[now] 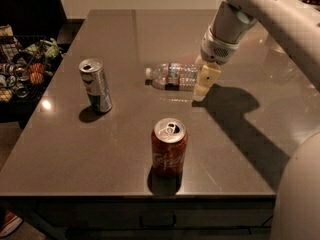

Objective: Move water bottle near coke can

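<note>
The water bottle (173, 77) lies on its side in the middle of the table, white cap pointing left. The coke can (168, 147) stands upright near the table's front edge, in front of the bottle. My gripper (204, 83) hangs at the bottle's right end, its cream fingers pointing down to the tabletop beside the bottle's base. Whether it touches the bottle I cannot tell.
A slim silver-and-blue can (95, 85) stands upright at the left of the grey table (75, 149). A wire basket of snacks (22, 64) sits beyond the table's left edge. My arm reaches in from the upper right.
</note>
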